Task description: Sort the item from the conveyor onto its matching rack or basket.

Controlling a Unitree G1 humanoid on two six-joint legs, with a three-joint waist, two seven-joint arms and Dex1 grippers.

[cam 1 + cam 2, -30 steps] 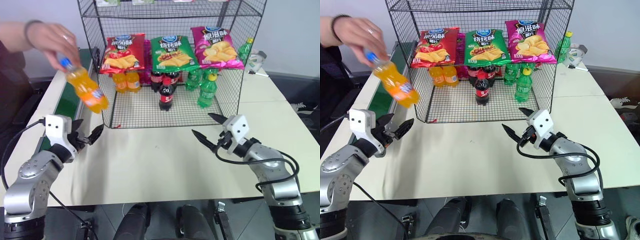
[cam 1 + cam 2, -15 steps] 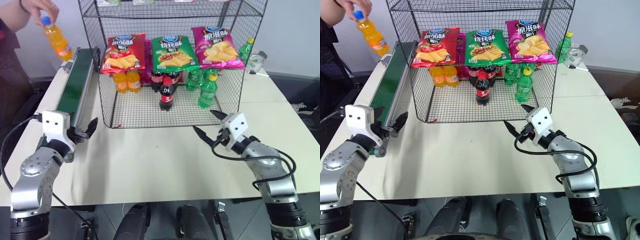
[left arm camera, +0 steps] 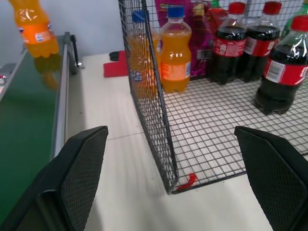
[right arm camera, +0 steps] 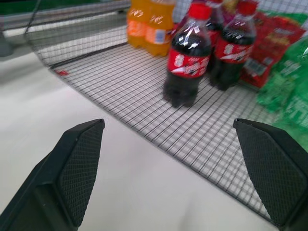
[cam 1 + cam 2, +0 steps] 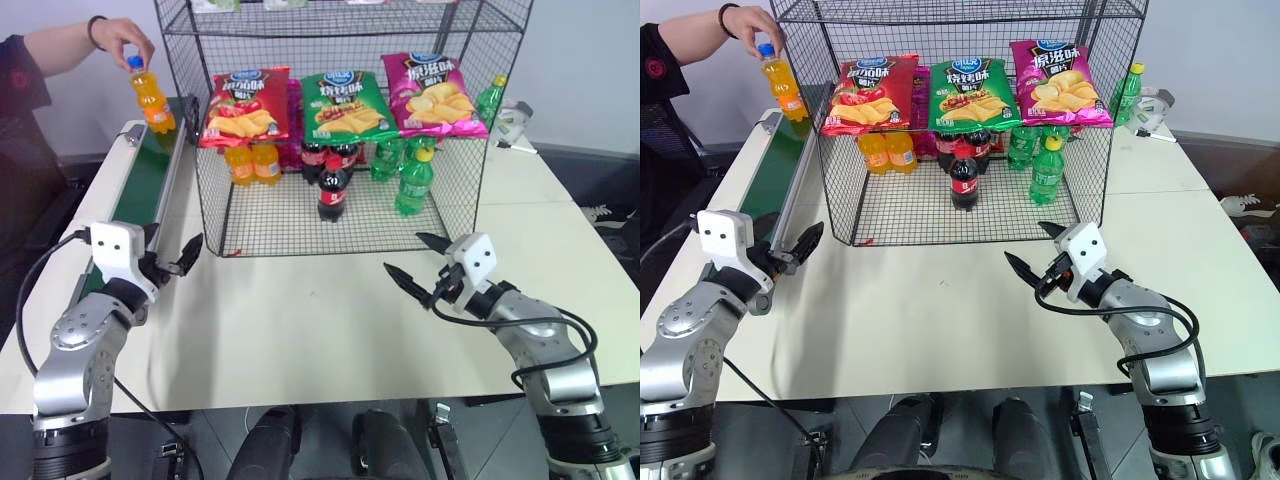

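orange soda bottle (image 5: pixel 150 96) is standing upright at the far end of the conveyor (image 5: pixel 140 185), its long axis running straight up and down, with a person's hand (image 5: pixel 124 42) pinching the blue cap from above; whether its base is already resting on the green belt or hanging just over it is hard to say. the left gripper (image 5: pixel 172 261) is hovering beside the near end of that belt with its fingers spread wide and nothing between them, so the bottle is lying well ahead of it, straight up the belt and a little toward the robot's left. the right gripper (image 5: pixel 418 261) is sitting over the bare table (image 5: pixel 300 330) in front of the rack (image 5: pixel 340 130), fingers likewise spread and empty, and it is well apart from the bottle with the whole rack front between them. the left arm looks to be the nearer one by a good margin (the belt should be bringing the bottle down toward it).

the grey side rail is running between the left gripper and the belt, and the rack's left mesh wall is standing just beside that rail, leaving only a narrow strip of table between them. a grasp from the side will probably need to come over the rail without brushing the mesh. inside the rack, two orange bottles (image 3: pixel 161 48) are standing at the left of the lowest tier, with cola bottles (image 3: pixel 250 43) next to them, and open grid floor is lying in front of the orange pair.
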